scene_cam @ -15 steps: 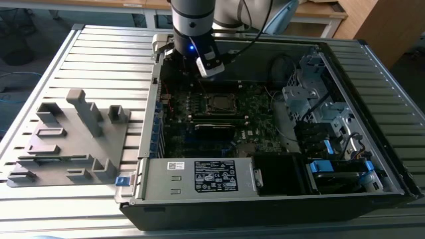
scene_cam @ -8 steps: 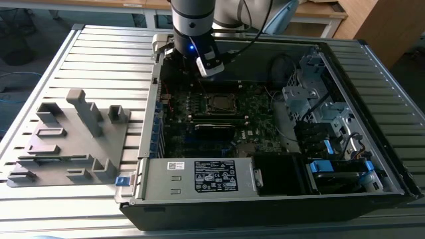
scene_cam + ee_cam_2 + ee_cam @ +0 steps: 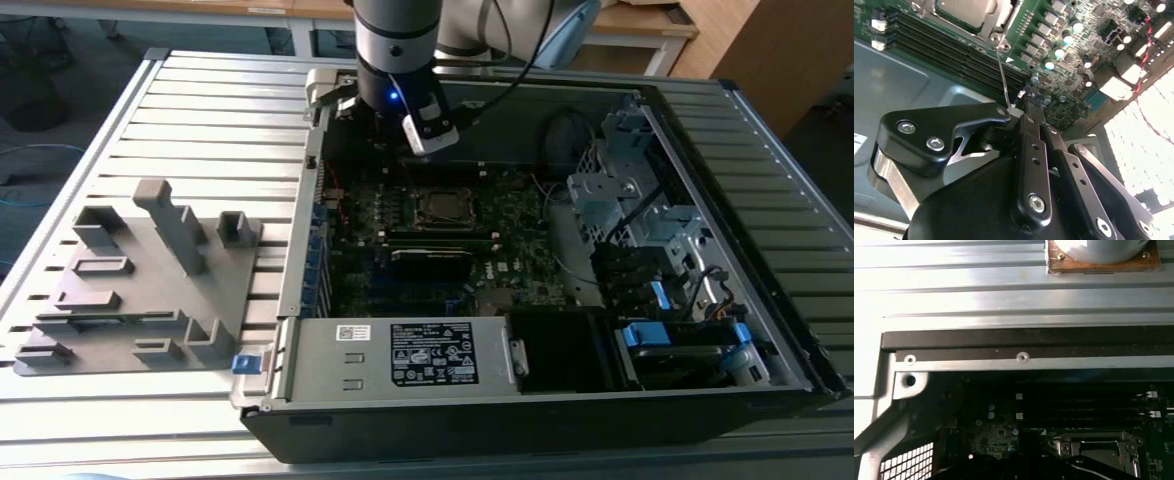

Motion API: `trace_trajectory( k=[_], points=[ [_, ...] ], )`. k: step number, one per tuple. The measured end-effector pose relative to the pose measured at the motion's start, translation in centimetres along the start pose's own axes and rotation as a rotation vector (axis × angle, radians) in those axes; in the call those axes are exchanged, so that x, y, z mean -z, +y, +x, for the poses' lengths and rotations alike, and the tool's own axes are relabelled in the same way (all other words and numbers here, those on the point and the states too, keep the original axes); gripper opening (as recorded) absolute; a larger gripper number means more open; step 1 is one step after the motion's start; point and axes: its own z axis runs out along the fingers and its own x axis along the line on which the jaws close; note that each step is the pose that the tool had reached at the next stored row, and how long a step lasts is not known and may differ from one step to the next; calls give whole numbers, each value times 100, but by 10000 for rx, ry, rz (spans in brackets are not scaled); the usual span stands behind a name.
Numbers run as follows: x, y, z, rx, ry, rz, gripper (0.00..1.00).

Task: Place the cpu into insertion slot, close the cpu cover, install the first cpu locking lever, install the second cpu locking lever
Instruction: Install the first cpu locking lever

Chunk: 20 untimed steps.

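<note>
The cpu (image 3: 965,9), a dull silver square, lies in the insertion slot (image 3: 441,207) on the green board. The cpu cover (image 3: 1000,17) lies flat over it as a silver frame; its rim (image 3: 1094,447) also shows in the first wrist view. A thin wire locking lever (image 3: 1002,75) stands up from the socket corner, and its hooked end rests against the side of my fingertips. My gripper (image 3: 1026,116) is shut, its black fingers together, with nothing between them. In the exterior view my gripper (image 3: 424,150) hangs just behind the slot, inside the open computer case.
Long black memory slots (image 3: 954,47) run beside the socket. The case's metal wall (image 3: 1019,357) stands close behind the gripper. A drive cage with cables (image 3: 641,220) fills the exterior view's right. A grey fixture (image 3: 140,280) lies on the slatted table at the left.
</note>
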Motion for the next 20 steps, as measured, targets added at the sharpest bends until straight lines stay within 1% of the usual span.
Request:
trace_trajectory(
  k=[11, 14, 18, 20],
  points=[
    [-3, 14, -228, -1, 1, 3, 11],
    [-3, 16, -285, 0, -1, 36, 11],
    [-4, 18, -330, -1, -3, 92, 11],
    [-4, 18, -332, -1, -3, 98, 11]
  ],
)
